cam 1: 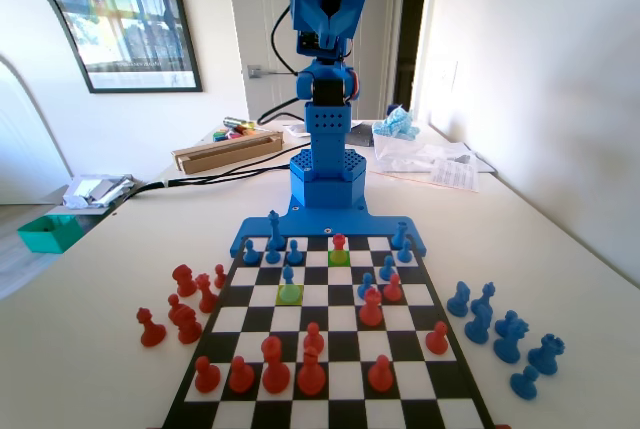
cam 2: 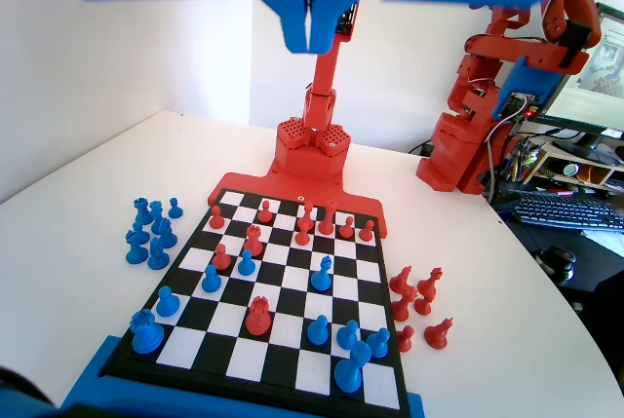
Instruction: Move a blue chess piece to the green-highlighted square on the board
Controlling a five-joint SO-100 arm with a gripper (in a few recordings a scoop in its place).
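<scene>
I hold the claw [cam 2: 310,33] high with jaws together and empty, surveying the board: the blue chess piece [cam 1: 288,275] stands on the lime square, at seven o'clock from the green-highlighted square [cam 1: 339,258], where a red rook [cam 1: 339,243] stands.

In the fixed view, the board [cam 1: 330,349] is laid on the table [cam 1: 560,239] with the blue arm [cam 1: 325,69] set at its far end. The blue chess piece [cam 1: 288,276] is placed on the yellower highlighted square [cam 1: 290,294], left of centre. The green-highlighted square [cam 1: 339,257] is found farther and to the right, with a red rook [cam 1: 339,243] on it. Captured pieces [cam 1: 505,334] are grouped off the board's right edge, others [cam 1: 175,309] off its left.
</scene>
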